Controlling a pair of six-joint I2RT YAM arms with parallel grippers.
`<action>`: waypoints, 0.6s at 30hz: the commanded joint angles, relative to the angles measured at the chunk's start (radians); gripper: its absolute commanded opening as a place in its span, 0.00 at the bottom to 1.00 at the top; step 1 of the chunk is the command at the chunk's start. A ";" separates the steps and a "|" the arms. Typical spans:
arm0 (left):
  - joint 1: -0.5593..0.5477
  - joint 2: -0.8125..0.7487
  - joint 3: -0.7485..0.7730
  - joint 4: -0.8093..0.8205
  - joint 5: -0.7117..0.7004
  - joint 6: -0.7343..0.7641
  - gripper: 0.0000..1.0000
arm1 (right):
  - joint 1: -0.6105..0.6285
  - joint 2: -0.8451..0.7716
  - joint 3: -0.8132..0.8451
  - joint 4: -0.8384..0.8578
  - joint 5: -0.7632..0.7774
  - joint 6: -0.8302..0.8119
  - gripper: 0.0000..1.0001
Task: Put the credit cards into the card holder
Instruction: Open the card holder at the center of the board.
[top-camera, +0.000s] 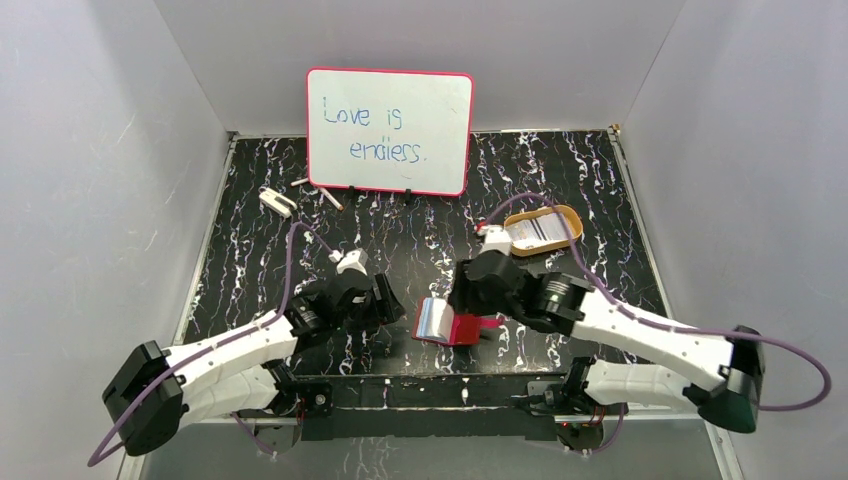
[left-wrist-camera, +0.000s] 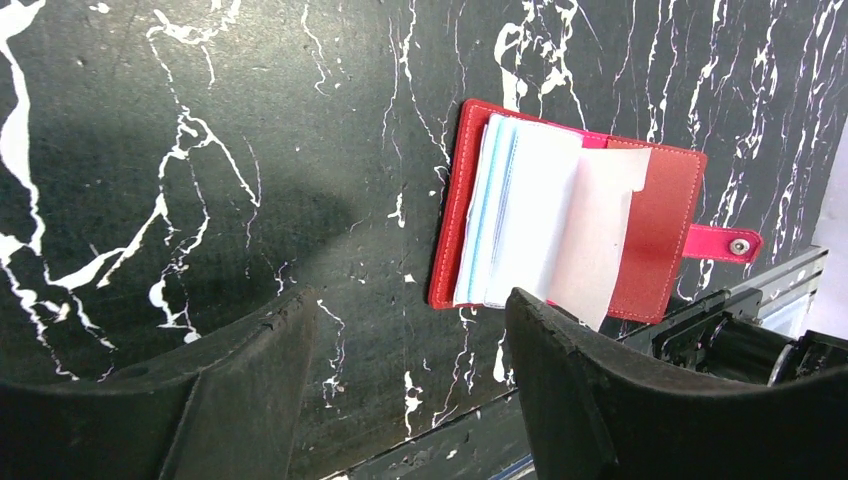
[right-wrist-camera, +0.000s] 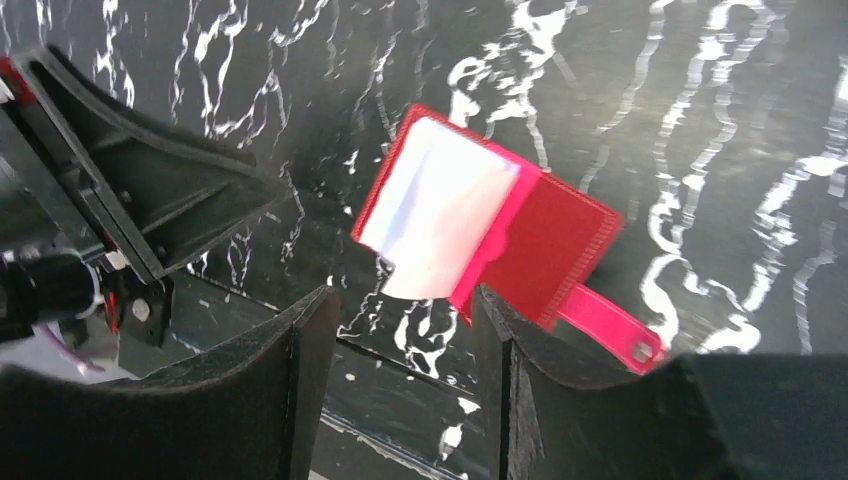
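The card holder lies open on the black marble table near its front edge, between my two grippers. It is dark red with a snap tab. A stack of pale whitish-blue plastic sleeves sits on its left half, with one leaf partly lifted. My left gripper is open and empty, just left of the holder; in its wrist view the holder lies ahead and to the right. My right gripper is open and empty, well above the holder.
A pink-framed whiteboard stands at the back. An orange-rimmed shallow tray holding a pale card-like item lies behind the right arm. A small white object and thin sticks lie at the back left. The table's front rail runs just below the holder.
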 joint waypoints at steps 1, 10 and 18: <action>0.002 -0.065 -0.012 -0.071 -0.059 -0.008 0.66 | 0.024 0.142 0.032 0.215 -0.146 -0.080 0.60; 0.002 -0.192 -0.060 -0.151 -0.125 -0.059 0.66 | 0.037 0.420 0.098 0.209 -0.038 -0.113 0.83; 0.002 -0.221 -0.093 -0.162 -0.143 -0.093 0.66 | 0.041 0.561 0.154 0.175 0.016 -0.085 0.99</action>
